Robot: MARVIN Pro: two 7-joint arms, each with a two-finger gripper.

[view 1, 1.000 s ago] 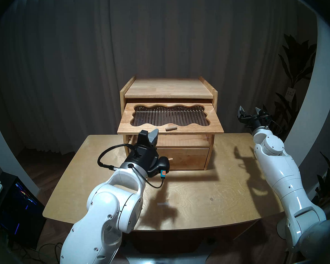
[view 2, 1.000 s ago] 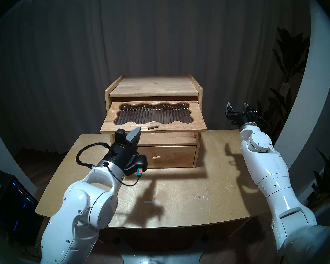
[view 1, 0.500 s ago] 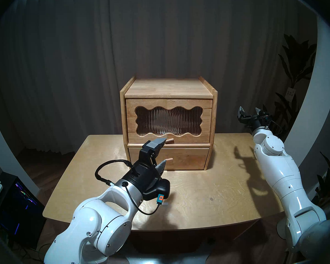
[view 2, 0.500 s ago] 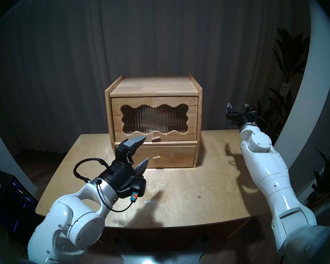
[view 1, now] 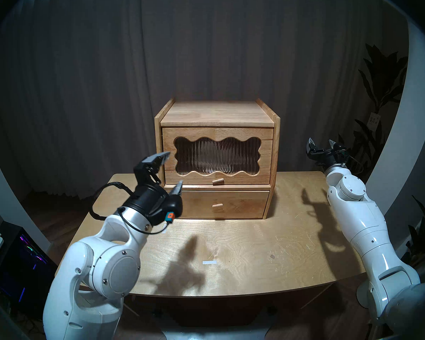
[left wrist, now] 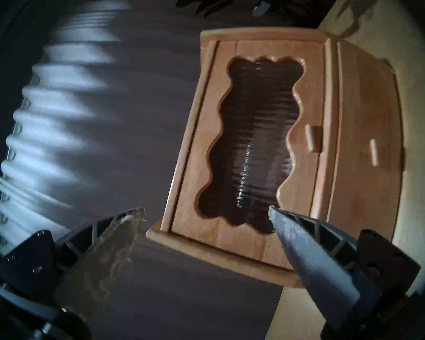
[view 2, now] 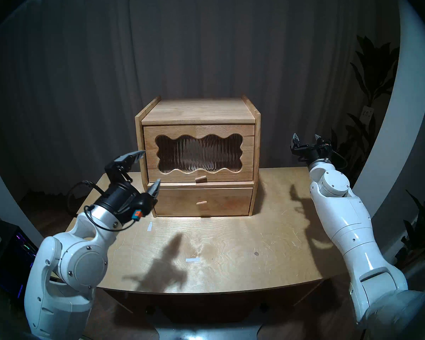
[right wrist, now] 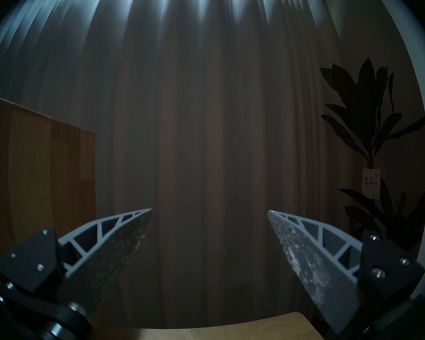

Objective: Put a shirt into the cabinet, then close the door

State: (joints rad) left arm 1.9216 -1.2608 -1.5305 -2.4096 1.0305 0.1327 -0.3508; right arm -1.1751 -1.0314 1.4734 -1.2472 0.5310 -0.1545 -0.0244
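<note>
Now the door [view 1: 217, 155] sits flush on the cabinet [view 1: 216, 113], likely finishing; both arms' fingers [view 1: 161, 158] gape wide, empty, at nine and three o'clock.

Curtained home-like room: drapes [view 1: 206, 50], houseplant [view 1: 383, 91], wooden table [view 1: 255, 246]

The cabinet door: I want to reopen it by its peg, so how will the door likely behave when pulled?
The door is a rigid wooden frame, so it should probably move as one stiff panel. Its ribbed glass window looks fragile, so avoid pressing there. The peg handle is small and smooth, so a grip could slip.
</note>
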